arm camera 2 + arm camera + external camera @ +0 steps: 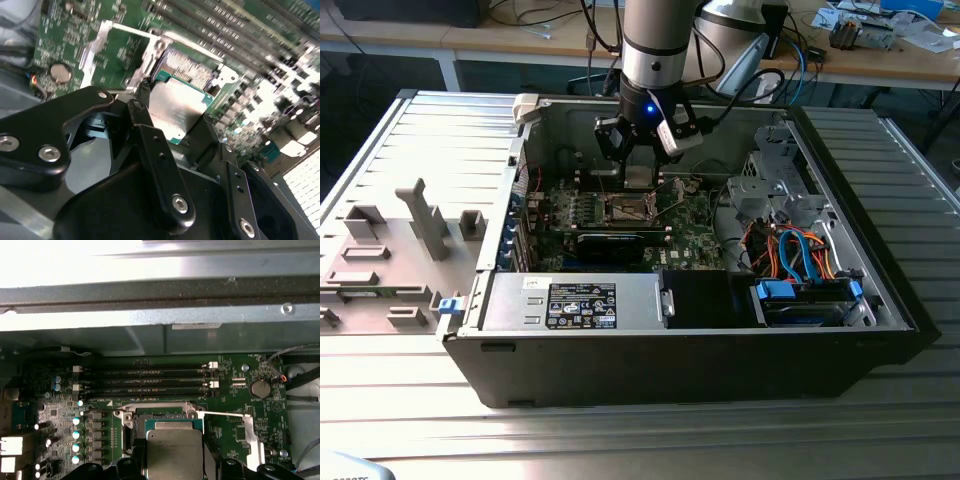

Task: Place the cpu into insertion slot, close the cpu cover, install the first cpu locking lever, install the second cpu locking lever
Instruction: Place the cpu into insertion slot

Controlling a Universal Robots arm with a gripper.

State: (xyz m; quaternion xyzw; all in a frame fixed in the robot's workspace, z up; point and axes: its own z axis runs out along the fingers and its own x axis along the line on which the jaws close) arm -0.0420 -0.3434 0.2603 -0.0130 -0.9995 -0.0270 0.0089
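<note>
Inside the open computer case (700, 370), over the green motherboard (692, 225), the gripper (174, 116) has its fingers (150, 145) clamped on opposite edges of the cpu (177, 102). The chip sits level just above the insertion slot (187, 67), apparently not yet seated. It looks light, stiff and slick-topped, and probably has delicate contacts underneath, so the edges are the place to hold it.

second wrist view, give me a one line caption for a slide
Gripper holding the cpu over the bare insertion slot, with the cpu cover swung open beside it.
</note>
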